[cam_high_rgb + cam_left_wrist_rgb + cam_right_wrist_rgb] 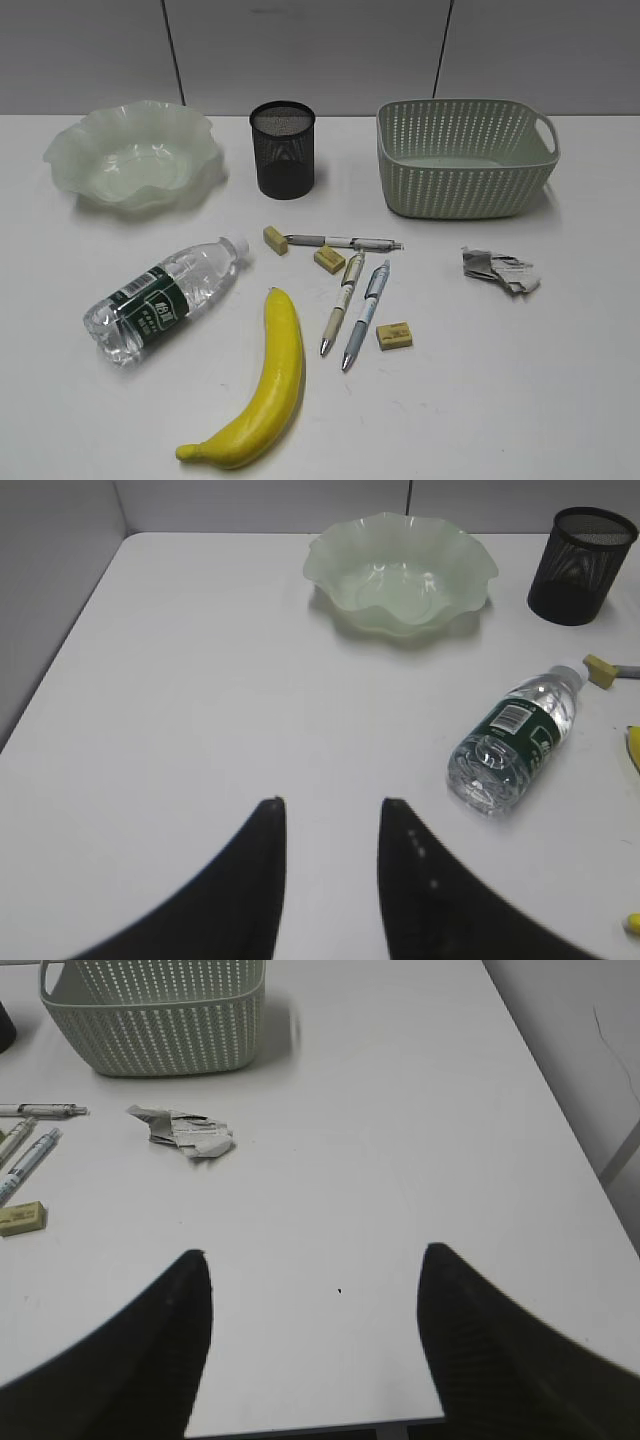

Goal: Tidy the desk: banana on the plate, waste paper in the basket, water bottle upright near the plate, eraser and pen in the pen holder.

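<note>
Jaws of right gripper (315, 1260) parted, waste paper (183, 1131) well ahead-left

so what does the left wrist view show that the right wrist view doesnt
Only the left wrist view: the plate, the lying water bottle and a sliver of banana. Only the right wrist view: the basket, the waste paper and two of the pens. Both: the white desk and an open, empty tool.

A light grey panelled wall (320, 50) stands behind the work surface, divided by dark, slightly slanted vertical seams (174, 50). Lighting is even and diffuse, with soft shadows. At the right edge, a pale surface (590, 1060) appears, possibly floor or wall.
</note>
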